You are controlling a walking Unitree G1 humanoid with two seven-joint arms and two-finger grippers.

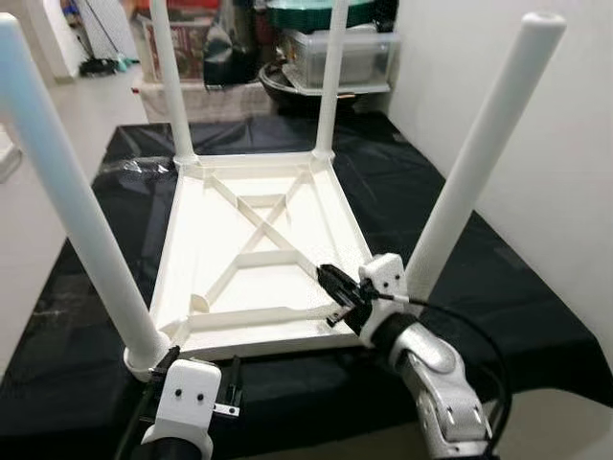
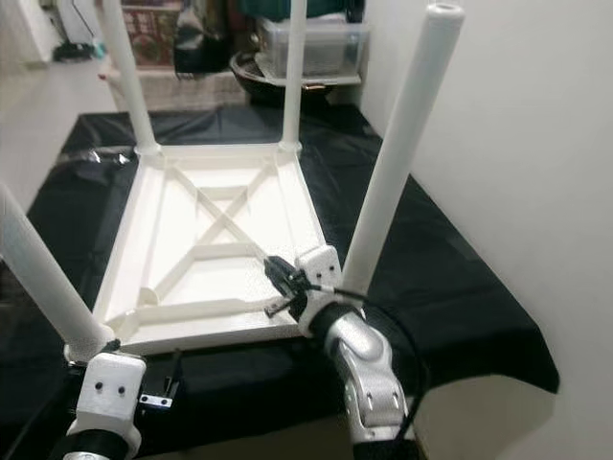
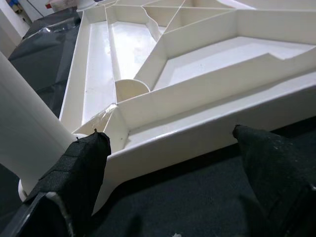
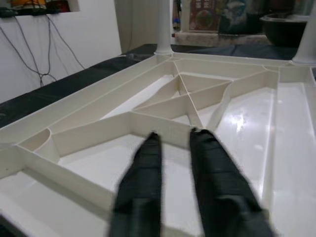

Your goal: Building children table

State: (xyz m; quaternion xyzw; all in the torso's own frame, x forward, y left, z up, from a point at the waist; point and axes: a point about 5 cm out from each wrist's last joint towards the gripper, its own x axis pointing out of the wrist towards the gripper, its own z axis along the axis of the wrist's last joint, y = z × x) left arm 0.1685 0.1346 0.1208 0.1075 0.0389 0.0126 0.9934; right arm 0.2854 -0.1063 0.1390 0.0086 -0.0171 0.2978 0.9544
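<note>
Black sheet [image 1: 498, 287] under upturned table [image 1: 254, 259]; white wall [image 1: 565, 172] beside.

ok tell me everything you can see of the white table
The white table lies upside down on a black sheet, its underside of crossed ribs facing up. It looks like glossy cream plastic. Four round legs stand up from the corners, tilting outward. The right gripper hovers over its near right part, fingers a little apart; the left gripper, open, sits at the near edge by the near left leg.

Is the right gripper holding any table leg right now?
No, the right gripper hovers over the tabletop's underside, gripping nothing.
</note>
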